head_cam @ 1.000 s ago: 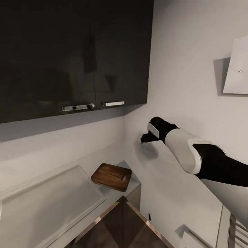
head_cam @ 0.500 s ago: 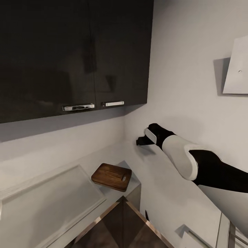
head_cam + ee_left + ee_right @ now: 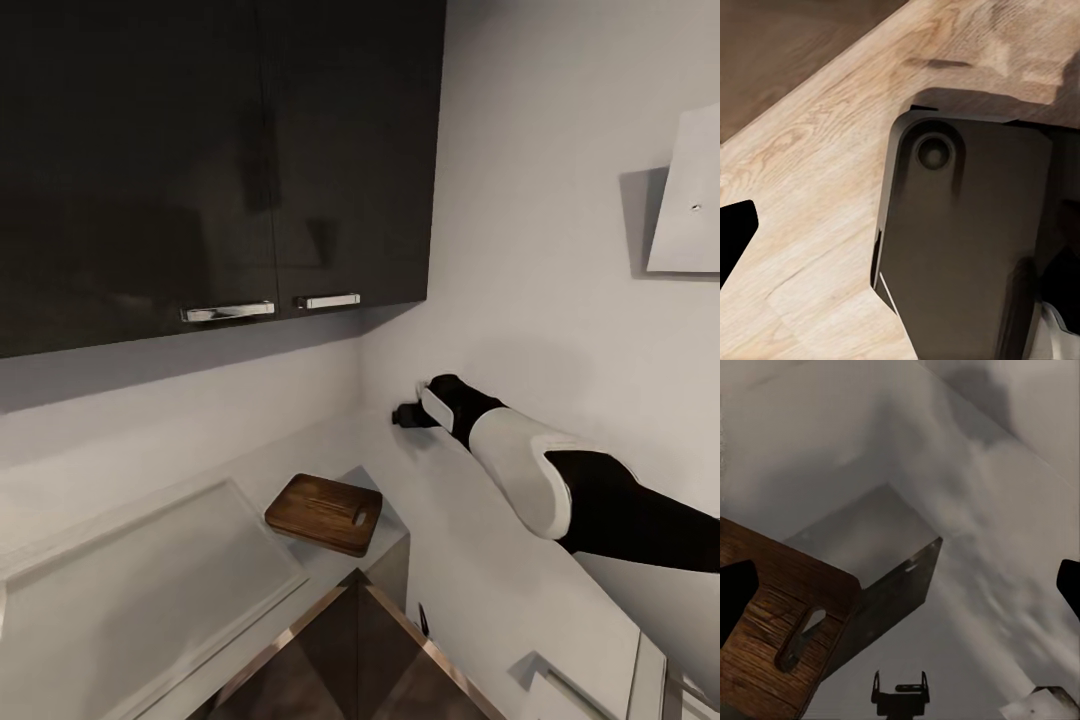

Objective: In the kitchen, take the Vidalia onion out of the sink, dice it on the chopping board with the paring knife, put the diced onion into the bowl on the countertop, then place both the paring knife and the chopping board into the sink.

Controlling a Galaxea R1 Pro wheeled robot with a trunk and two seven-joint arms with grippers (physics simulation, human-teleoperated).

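The brown wooden chopping board point(image 3: 323, 513) lies at the corner end of the grey countertop point(image 3: 470, 540), its handle hole toward the edge. My right arm reaches over the countertop toward the wall corner. The right gripper point(image 3: 405, 413) is beyond and above the board, apart from it. In the right wrist view the chopping board point(image 3: 772, 619) is close by. The right gripper point(image 3: 901, 589) is open and empty, with dark fingertips point(image 3: 735, 592) at the frame's sides. The left gripper point(image 3: 900, 240) hangs open over wooden floor. Onion, sink, paring knife and bowl are out of view.
Dark wall cabinets point(image 3: 220, 160) with chrome handles hang above the counter. A flat recessed panel point(image 3: 140, 585) lies in the countertop left of the board. A white slanted hood point(image 3: 690, 200) is on the right wall. My dark base point(image 3: 960, 240) stands on the floor.
My right arm has swung left and slightly down, carrying the gripper closer to the wall corner. The board and the camera have not moved.
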